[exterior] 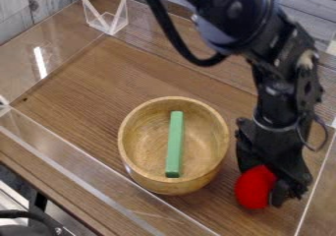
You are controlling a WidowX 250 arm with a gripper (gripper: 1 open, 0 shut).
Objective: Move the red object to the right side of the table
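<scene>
The red object (253,188) is a small rounded red toy held in my gripper at the front right, just right of the wooden bowl. My gripper (269,177) points straight down over it. Its black fingers (292,184) stand on either side of the toy, which shows at the gripper's lower left. The jaws are closed on the toy. The arm hides the toy's top.
A round light wooden bowl (137,153) holding a green rectangular block (175,142) sits left of the gripper. Low clear acrylic walls (59,166) edge the table. A small clear stand (105,17) is at the back left.
</scene>
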